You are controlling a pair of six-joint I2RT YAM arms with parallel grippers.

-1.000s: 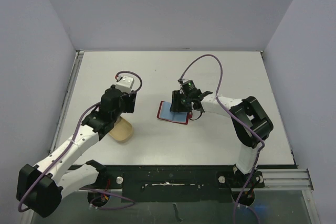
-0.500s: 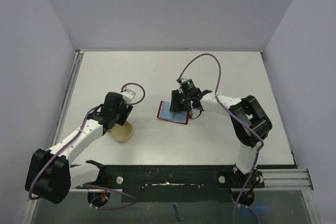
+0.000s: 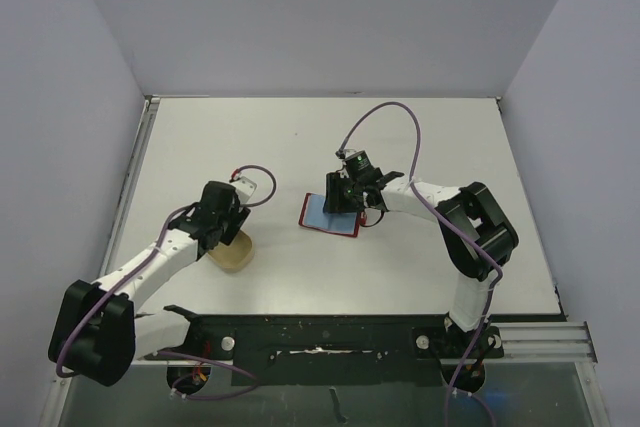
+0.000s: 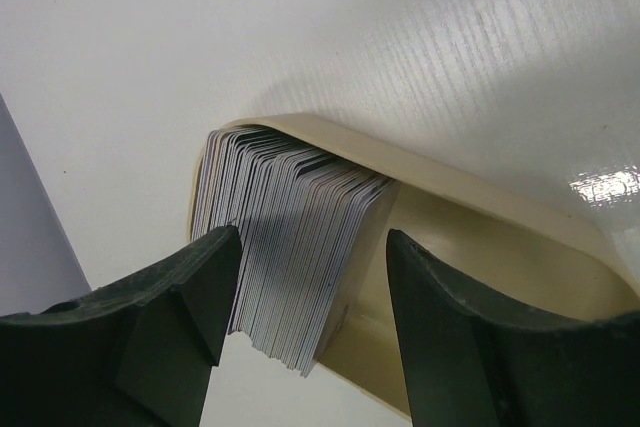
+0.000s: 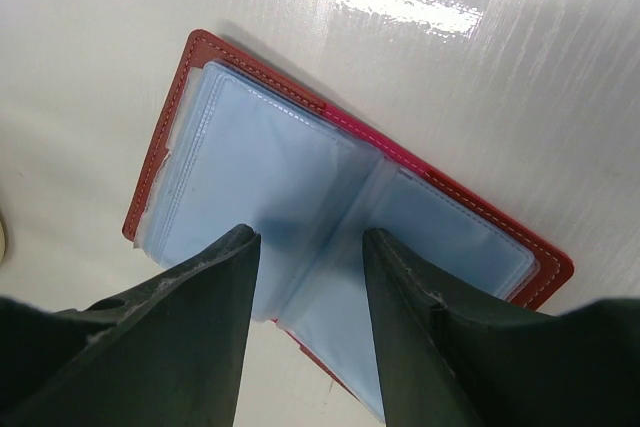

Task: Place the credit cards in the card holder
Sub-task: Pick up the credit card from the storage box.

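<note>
The credit cards (image 4: pixel 285 237) stand on edge as a thick grey stack in a tan oval dish (image 4: pixel 480 202). My left gripper (image 4: pixel 310 237) is open, with one finger on each side of the stack's near end and not closed on it. From above, the left gripper (image 3: pixel 226 232) sits low over the dish (image 3: pixel 236 257). The card holder (image 5: pixel 300 177) lies open on the table, red-bordered with pale blue sleeves. My right gripper (image 5: pixel 310 239) is open, its tips down on the sleeves near the fold. In the top view the card holder (image 3: pixel 318 212) lies partly hidden under the right gripper (image 3: pixel 343 203).
The white table (image 3: pixel 420 137) is walled by pale panels at the left, back and right. A metal rail runs along its left edge (image 3: pixel 128 197). Both arm bases stand at the near edge, on a black bar (image 3: pixel 330 342).
My left arm has dropped toward the dish and its jaws have widened around the card stack. The right arm and the card holder have not moved.
</note>
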